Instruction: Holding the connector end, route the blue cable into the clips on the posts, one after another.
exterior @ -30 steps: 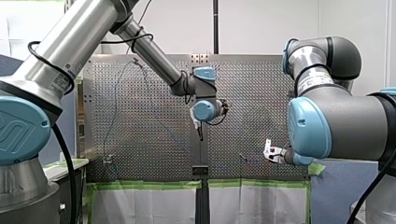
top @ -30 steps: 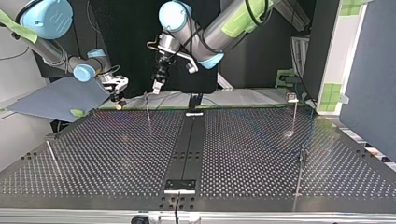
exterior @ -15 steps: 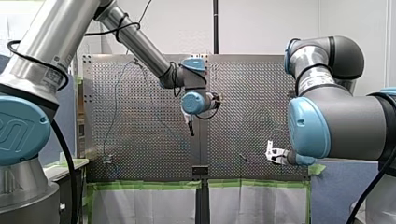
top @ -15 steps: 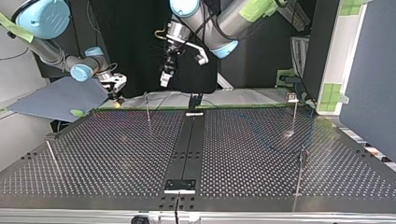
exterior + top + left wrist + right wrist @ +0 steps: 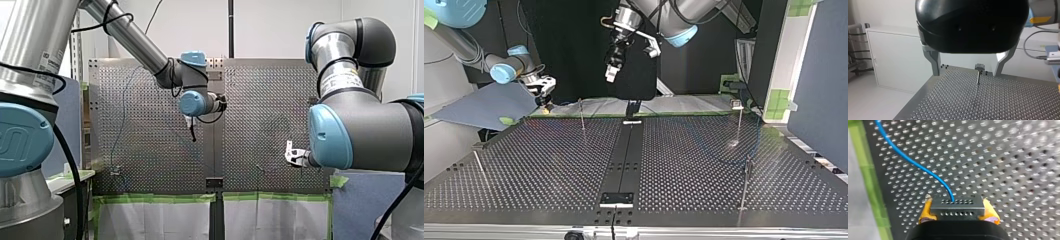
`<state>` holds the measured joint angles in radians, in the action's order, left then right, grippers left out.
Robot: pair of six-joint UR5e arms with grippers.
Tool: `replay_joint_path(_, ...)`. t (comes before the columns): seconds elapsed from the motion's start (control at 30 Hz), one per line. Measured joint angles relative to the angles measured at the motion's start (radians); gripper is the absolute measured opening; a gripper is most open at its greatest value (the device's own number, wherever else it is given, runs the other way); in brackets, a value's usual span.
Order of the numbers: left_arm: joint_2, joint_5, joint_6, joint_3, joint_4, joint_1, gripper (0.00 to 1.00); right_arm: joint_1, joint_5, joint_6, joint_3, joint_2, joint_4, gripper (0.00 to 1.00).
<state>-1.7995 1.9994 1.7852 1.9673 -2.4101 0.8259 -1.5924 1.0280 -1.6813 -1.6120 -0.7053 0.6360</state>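
In the right wrist view my right gripper [image 5: 957, 216] has its yellow pads [image 5: 926, 211] shut on a small metal connector [image 5: 957, 207]. The blue cable [image 5: 910, 161] leaves the connector and curves away over the perforated plate. The top view shows this gripper [image 5: 544, 92] low at the table's far left corner. My left gripper [image 5: 610, 75] hangs high above the far middle of the table. Its metal fingers [image 5: 934, 61] stand apart with nothing between them. A thin post with a clip [image 5: 979, 72] stands ahead of it.
Thin posts rise from the perforated table [image 5: 549, 165] in the top view: one far left of centre [image 5: 581, 114], one far right [image 5: 740, 122], one near right [image 5: 746, 182], one leaning at the near left [image 5: 479, 167]. A black rail [image 5: 626, 160] runs down the middle.
My left arm has risen and swung toward the front view's left. My right gripper has shifted slightly, still shut on the connector.
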Motion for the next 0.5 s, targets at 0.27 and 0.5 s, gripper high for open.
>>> replay_joint_path(0.27, 0.075, 0.000, 0.000, 0.075, 0.000, 0.000, 1.00, 0.004, 0.024, -0.041, -0.004, -0.079, -0.009, 0.00)
replay_joint_path(0.5, 0.135, 0.000, 0.000, 0.141, 0.000, 0.000, 1.00, -0.003, 0.057, -0.092, -0.012, -0.152, 0.011, 0.00)
